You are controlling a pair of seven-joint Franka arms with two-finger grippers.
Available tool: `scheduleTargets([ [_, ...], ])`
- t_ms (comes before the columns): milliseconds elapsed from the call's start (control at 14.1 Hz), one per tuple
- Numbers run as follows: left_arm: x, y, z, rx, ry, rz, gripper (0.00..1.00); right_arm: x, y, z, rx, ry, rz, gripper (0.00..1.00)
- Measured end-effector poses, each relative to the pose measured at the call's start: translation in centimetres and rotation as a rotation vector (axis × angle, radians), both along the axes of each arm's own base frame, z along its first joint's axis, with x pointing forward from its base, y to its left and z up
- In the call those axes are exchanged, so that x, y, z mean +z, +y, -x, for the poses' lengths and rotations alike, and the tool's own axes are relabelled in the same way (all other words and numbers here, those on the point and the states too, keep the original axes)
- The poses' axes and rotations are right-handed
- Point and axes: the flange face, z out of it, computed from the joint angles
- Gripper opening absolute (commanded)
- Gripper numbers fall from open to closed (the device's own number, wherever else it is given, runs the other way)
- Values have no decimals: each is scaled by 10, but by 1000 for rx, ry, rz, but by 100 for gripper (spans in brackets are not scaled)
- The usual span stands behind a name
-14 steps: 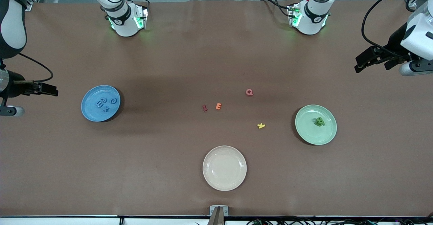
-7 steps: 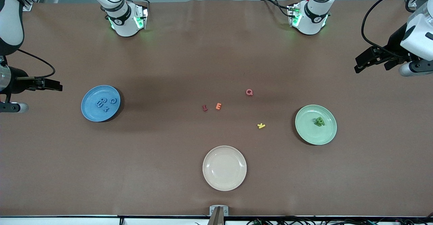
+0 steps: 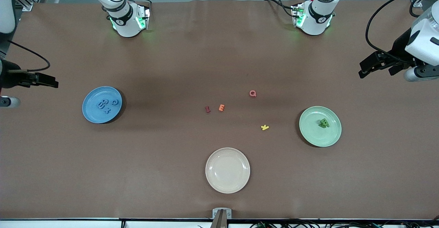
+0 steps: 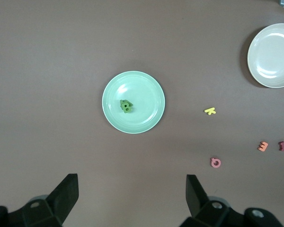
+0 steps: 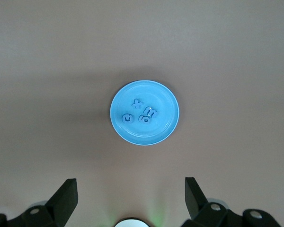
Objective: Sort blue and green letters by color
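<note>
Table (image 3: 192,67): letters (image 3: 107,105) on plates (image 3: 90,113)

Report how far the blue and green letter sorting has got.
Done, by the look of it: the small blue letters lie together on the blue plate, and the dark green letters sit heaped on the pale green plate. In hand: nothing; the left gripper and right gripper are open over bare table near its ends. Left: no blue or green letter shows loose on the brown table.

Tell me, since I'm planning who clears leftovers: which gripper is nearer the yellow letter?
Left. The left gripper hangs over bare table at its arm's end, past the green plate from the yellow letter. The right gripper is up past the blue plate.
</note>
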Motion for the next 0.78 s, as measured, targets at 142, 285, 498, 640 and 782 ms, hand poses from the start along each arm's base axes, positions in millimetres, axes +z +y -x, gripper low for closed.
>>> scheduleTargets([
  [142, 0, 0, 0, 1, -1, 0, 100, 29, 0, 18, 0, -33, -5, 100],
  [285, 0, 0, 0, 0, -1, 0, 100, 46, 1, 35, 0, -39, -9, 100],
  [498, 0, 0, 0, 0, -1, 0, 100, 60, 0, 47, -1, -55, -12, 100],
  [640, 0, -1, 0, -2, -1, 0, 100, 68, -6, 53, -12, -69, -12, 100],
  [782, 0, -2, 0, -3, 0, 0, 100, 65, -7, 54, -11, -62, -14, 100],
])
